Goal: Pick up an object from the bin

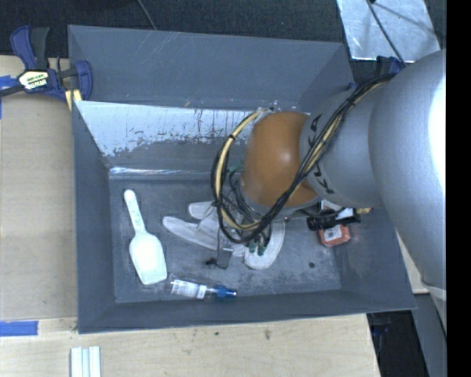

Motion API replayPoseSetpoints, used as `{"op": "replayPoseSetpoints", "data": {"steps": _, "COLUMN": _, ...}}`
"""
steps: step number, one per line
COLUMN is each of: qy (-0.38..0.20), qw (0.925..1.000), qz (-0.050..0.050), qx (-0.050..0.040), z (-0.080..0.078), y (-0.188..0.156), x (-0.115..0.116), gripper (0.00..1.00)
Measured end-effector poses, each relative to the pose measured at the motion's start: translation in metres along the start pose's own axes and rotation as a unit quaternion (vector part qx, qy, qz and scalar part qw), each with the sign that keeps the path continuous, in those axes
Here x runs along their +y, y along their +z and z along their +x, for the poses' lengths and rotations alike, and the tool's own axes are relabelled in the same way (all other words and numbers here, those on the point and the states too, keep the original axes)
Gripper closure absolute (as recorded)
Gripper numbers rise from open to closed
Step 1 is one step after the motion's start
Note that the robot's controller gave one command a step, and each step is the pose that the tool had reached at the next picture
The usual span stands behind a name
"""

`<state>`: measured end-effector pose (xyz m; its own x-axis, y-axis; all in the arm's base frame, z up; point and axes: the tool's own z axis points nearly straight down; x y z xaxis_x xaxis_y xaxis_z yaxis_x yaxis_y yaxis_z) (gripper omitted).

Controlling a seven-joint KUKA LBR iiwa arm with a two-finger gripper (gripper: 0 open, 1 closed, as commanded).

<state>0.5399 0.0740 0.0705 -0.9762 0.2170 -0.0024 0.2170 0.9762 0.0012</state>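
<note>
My gripper (223, 256) reaches down into the middle of the bin, mostly hidden under the arm's orange cover and cables. It stands on or just over a pale white flat piece (187, 229) that spreads left from it. A second white rounded piece (268, 249) shows just to its right. A small clear tube with a blue cap (201, 290) lies just below the gripper, near the bin's front wall. Nothing shows between the gripper's tips.
A white scoop (145, 251) with a long handle lies at the bin's left. A small orange-red and black thing (333, 232) sits at the right, close under the arm. The arm covers the bin's right rear part.
</note>
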Motion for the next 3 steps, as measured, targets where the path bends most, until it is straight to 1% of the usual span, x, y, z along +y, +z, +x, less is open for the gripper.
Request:
{"op": "replayPoseSetpoints", "data": {"steps": 1, "qy": -0.066, "qw": 0.9978, "qz": -0.002, "qx": -0.0082, "z": 0.0109, "y": -0.0047, "x": 0.0060, "gripper": 1.00}}
{"op": "replayPoseSetpoints", "data": {"steps": 2, "qy": -0.066, "qw": 0.9978, "qz": -0.002, "qx": -0.0082, "z": 0.0109, "y": -0.0047, "x": 0.0060, "gripper": 1.00}}
{"op": "replayPoseSetpoints", "data": {"steps": 3, "qy": -0.066, "qw": 0.9978, "qz": -0.001, "qx": -0.0057, "z": 0.0118, "y": -0.0084, "x": 0.0056, "gripper": 1.00}}
